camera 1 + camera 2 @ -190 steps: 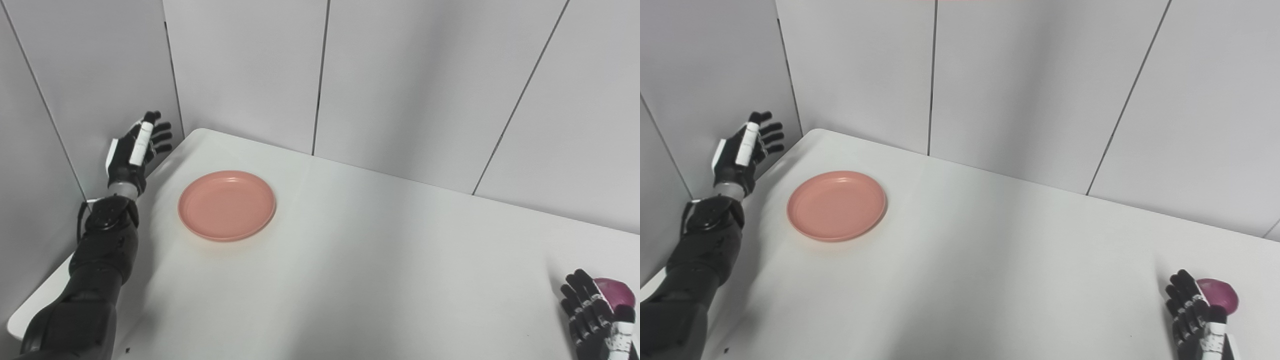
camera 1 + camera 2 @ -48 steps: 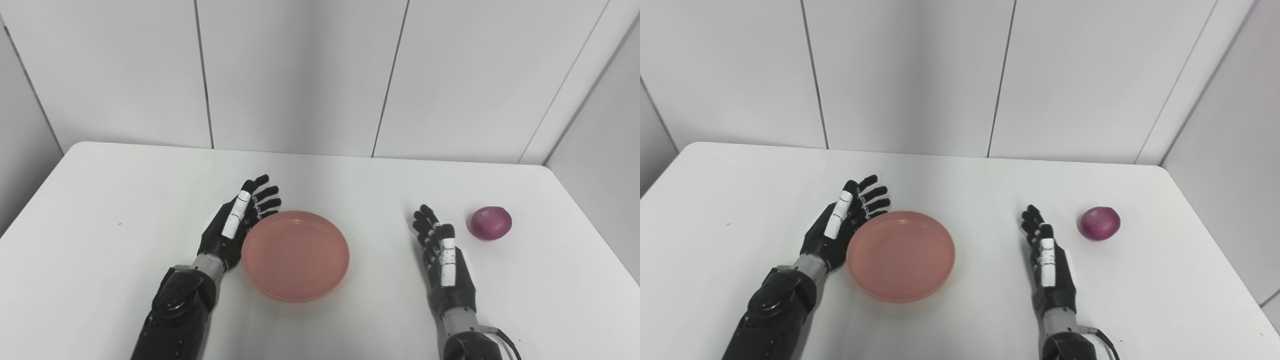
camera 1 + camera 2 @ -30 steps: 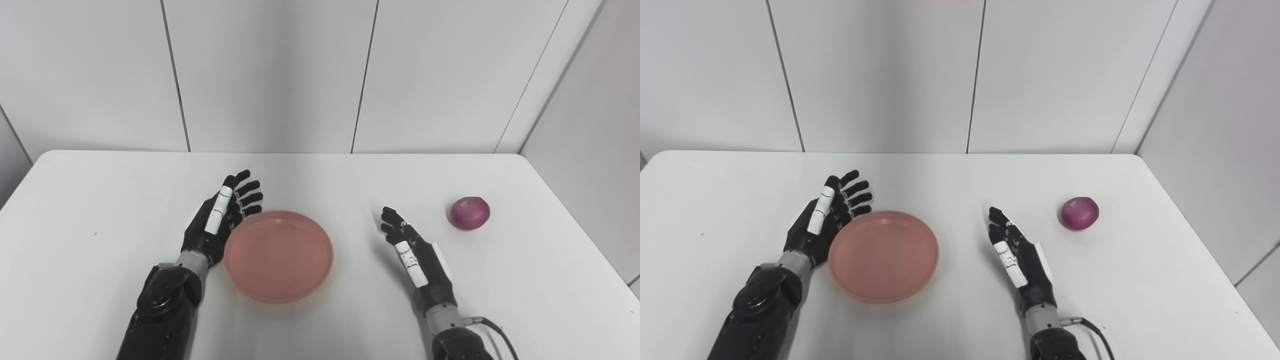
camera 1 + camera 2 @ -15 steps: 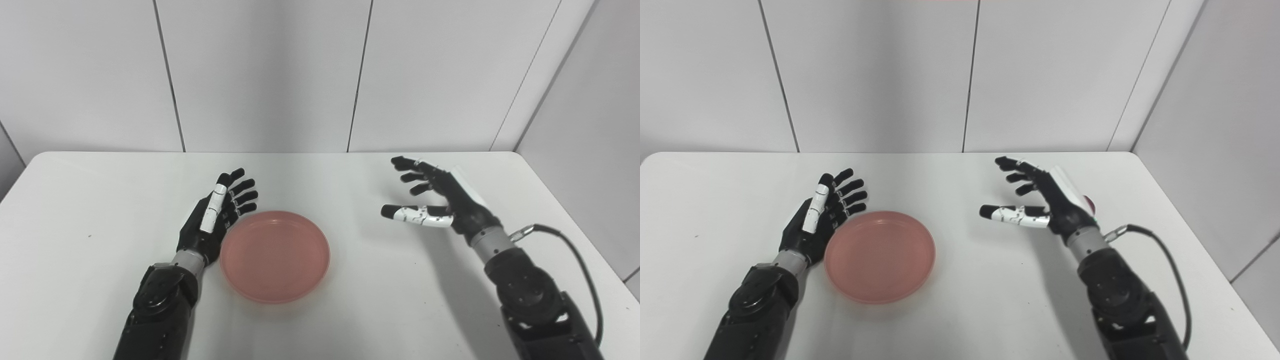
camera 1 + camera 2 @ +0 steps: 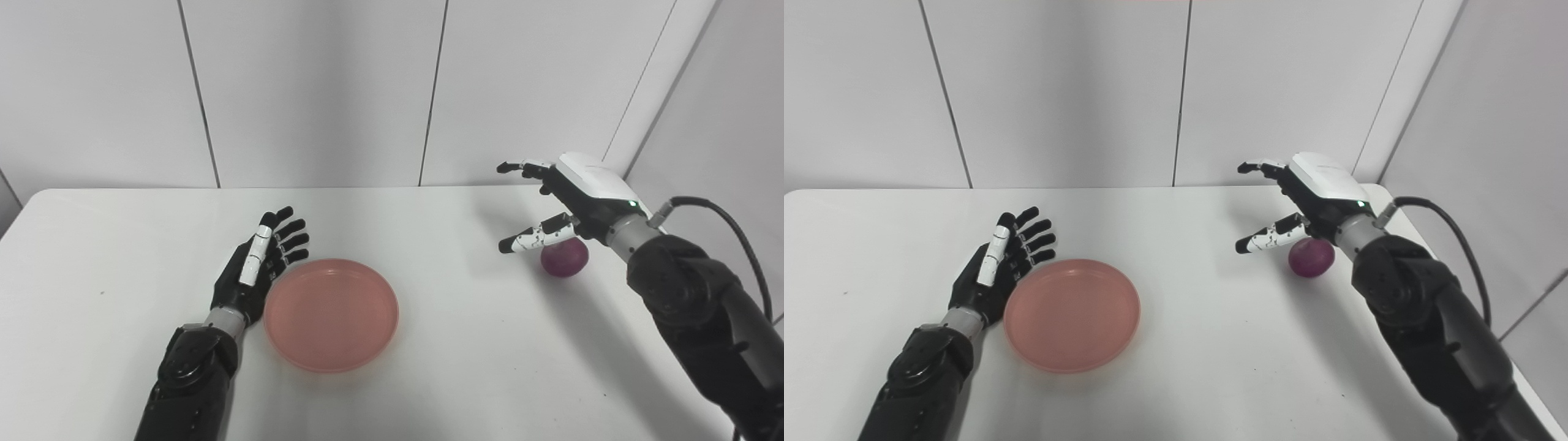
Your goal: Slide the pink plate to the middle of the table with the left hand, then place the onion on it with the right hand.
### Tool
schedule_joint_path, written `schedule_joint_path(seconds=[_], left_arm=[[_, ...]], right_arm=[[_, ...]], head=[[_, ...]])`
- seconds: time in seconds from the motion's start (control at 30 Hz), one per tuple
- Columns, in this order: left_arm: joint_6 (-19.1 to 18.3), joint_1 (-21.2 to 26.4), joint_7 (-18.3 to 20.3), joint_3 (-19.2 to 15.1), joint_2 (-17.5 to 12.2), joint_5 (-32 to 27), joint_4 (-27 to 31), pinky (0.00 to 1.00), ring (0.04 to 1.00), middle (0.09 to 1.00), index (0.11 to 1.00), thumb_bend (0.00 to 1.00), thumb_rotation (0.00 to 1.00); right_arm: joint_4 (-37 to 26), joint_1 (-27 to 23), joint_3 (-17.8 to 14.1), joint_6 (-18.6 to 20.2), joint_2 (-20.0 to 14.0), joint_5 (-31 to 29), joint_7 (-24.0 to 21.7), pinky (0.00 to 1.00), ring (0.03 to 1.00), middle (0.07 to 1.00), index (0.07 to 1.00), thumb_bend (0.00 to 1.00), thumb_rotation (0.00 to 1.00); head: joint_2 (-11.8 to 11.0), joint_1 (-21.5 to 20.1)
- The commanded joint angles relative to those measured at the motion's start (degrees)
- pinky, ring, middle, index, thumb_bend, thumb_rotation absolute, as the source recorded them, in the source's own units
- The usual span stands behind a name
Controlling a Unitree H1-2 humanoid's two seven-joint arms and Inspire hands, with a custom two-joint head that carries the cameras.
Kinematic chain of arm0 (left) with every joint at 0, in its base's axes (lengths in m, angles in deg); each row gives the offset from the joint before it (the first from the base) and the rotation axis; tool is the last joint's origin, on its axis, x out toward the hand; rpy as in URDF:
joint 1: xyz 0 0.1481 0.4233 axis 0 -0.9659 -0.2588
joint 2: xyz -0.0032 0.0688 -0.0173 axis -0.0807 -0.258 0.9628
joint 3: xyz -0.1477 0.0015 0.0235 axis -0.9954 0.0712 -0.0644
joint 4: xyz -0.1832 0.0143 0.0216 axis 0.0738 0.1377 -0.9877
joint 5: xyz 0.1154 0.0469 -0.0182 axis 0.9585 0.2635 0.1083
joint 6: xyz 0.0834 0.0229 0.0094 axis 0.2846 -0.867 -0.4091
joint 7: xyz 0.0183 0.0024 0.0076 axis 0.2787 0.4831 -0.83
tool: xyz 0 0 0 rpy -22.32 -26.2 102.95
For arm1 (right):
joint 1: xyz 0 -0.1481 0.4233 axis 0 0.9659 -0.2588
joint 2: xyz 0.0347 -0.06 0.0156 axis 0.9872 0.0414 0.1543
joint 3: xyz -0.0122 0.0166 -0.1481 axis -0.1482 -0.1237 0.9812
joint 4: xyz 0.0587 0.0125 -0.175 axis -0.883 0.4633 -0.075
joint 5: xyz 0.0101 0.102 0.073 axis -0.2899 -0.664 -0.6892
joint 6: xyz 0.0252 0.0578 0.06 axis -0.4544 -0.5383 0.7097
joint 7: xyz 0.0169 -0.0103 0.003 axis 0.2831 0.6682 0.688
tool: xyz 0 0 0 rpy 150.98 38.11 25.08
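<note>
On the near left of the white table, my black left forearm runs up from the bottom edge to my left hand, which lies edge-on with fingers straight and slightly fanned, holding nothing, its palm side just beside the left rim of the round pink plastic plate; whether it touches the rim I cannot tell. That shallow plate sits flat near the table's middle. Farther back on the right, my right arm, with a black cable looping from the wrist, reaches over the table. My right hand hovers palm down with fingers and thumb spread wide, gripping nothing, directly above the round purple-red onion, which rests on the table well apart from the plate. No writing or label is legible anywhere.
</note>
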Motion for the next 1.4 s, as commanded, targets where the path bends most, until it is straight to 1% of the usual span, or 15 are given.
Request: schedule_joint_path(seconds=[0.0, 0.1, 0.17, 0.27, 0.4, 0.47, 0.57, 0.63, 0.67, 0.77, 0.83, 0.97, 1.07, 1.23, 1.37], left_arm=[[-4.2, -3.2, -1.0, 0.2, -0.3, 1.0, -3.6, 0.77, 0.821, 0.854, 0.858, 0.72, 0.84], [-3.9, -3.2, -1.0, 0.5, -0.3, 1.2, -4.1, 0.76, 0.813, 0.849, 0.853, 0.72, 0.83], [-3.7, -3.1, -0.9, 0.5, -0.3, 1.2, -4.7, 0.76, 0.807, 0.842, 0.851, 0.73, 0.83], [-3.8, -3.0, -0.9, 0.6, -0.3, 1.1, -4.8, 0.77, 0.807, 0.842, 0.853, 0.74, 0.83], [-4.1, -3.0, -1.2, 0.4, -0.2, 1.0, -4.4, 0.77, 0.811, 0.844, 0.855, 0.74, 0.83], [-4.2, -3.1, -1.1, 0.4, -0.2, 0.9, -4.3, 0.77, 0.815, 0.845, 0.858, 0.73, 0.83], [-4.3, -3.2, -1.0, 0.3, -0.3, 0.9, -4.1, 0.77, 0.818, 0.848, 0.864, 0.73, 0.83], [-4.3, -3.2, -1.2, 0.4, -0.2, 1.0, -4.0, 0.77, 0.813, 0.843, 0.861, 0.73, 0.83], [-4.3, -3.2, -1.2, 0.4, -0.2, 1.1, -4.0, 0.76, 0.813, 0.842, 0.857, 0.73, 0.84], [-4.4, -3.2, -1.2, 0.3, -0.1, 1.0, -4.1, 0.77, 0.812, 0.842, 0.853, 0.73, 0.83], [-4.2, -3.1, -1.2, 0.3, -0.2, 1.0, -4.4, 0.77, 0.812, 0.843, 0.856, 0.74, 0.83], [-3.9, -2.9, -1.0, 0.2, -0.4, 1.0, -5.0, 0.77, 0.814, 0.846, 0.857, 0.74, 0.83], [-4.0, -3.0, -0.9, 0.3, -0.5, 1.0, -4.8, 0.77, 0.815, 0.849, 0.861, 0.74, 0.84], [-3.8, -3.2, -1.1, 0.3, -0.6, 1.2, -4.8, 0.76, 0.803, 0.839, 0.853, 0.74, 0.83], [-3.6, -3.1, -1.0, 0.3, -0.5, 1.1, -5.5, 0.76, 0.798, 0.836, 0.848, 0.74, 0.83]], right_arm=[[1.1, -5.1, -0.4, -2.0, -3.7, 2.9, -1.9, 0.61, 0.806, 0.853, 0.812, 1.0, 0.32], [3.3, -6.9, 0.3, -1.9, -4.9, 4.3, -5.0, 0.62, 0.818, 0.863, 0.819, 1.0, 0.31], [5.1, -7.8, 0.5, -3.0, -5.4, 4.8, -5.9, 0.62, 0.819, 0.854, 0.807, 1.0, 0.28], [7.0, -8.6, 0.9, -3.9, -5.8, 5.9, -6.6, 0.62, 0.814, 0.844, 0.803, 1.0, 0.29], [9.0, -9.1, 1.0, -3.5, -5.6, 6.8, -7.8, 0.64, 0.821, 0.843, 0.805, 1.0, 0.28], [10.0, -9.3, 1.3, -3.6, -5.9, 7.2, -8.7, 0.66, 0.827, 0.845, 0.812, 1.0, 0.29], [11.5, -9.9, 1.8, -2.2, -6.3, 8.3, -11.6, 0.68, 0.836, 0.849, 0.823, 1.0, 0.31], [12.7, -10.2, 2.1, -1.7, -6.3, 8.8, -13.2, 0.69, 0.832, 0.843, 0.827, 1.0, 0.31], [13.4, -10.2, 2.0, -1.7, -6.3, 9.0, -13.5, 0.69, 0.838, 0.847, 0.827, 1.0, 0.29], [14.8, -9.7, 1.7, -2.4, -6.0, 9.3, -13.1, 0.66, 0.822, 0.84, 0.819, 1.0, 0.26], [15.4, -9.2, 1.9, -3.1, -5.8, 9.9, -12.2, 0.63, 0.798, 0.828, 0.814, 1.0, 0.26], [16.0, -8.3, 2.3, -3.0, -4.9, 11.0, -11.5, 0.65, 0.829, 0.85, 0.816, 1.0, 0.27], [16.5, -7.7, 2.6, -2.5, -4.2, 11.8, -11.3, 0.64, 0.845, 0.869, 0.819, 1.0, 0.27], [17.4, -7.1, 2.9, -2.5, -2.9, 12.8, -11.3, 0.65, 0.839, 0.868, 0.826, 1.0, 0.27], [17.7, -6.5, 3.0, -2.9, -2.1, 12.7, -10.8, 0.64, 0.832, 0.865, 0.827, 1.0, 0.25]], head=[[0.1, 0.0], [0.1, 0.2], [0.1, 0.2], [0.1, 0.2], [0.1, 0.2], [0.1, 0.2], [0.2, 0.3], [0.2, 0.4], [0.2, 0.4], [0.3, 0.4], [0.2, 0.6], [0.2, 0.6], [0.4, 0.7], [0.6, 0.8], [0.4, 0.8]])
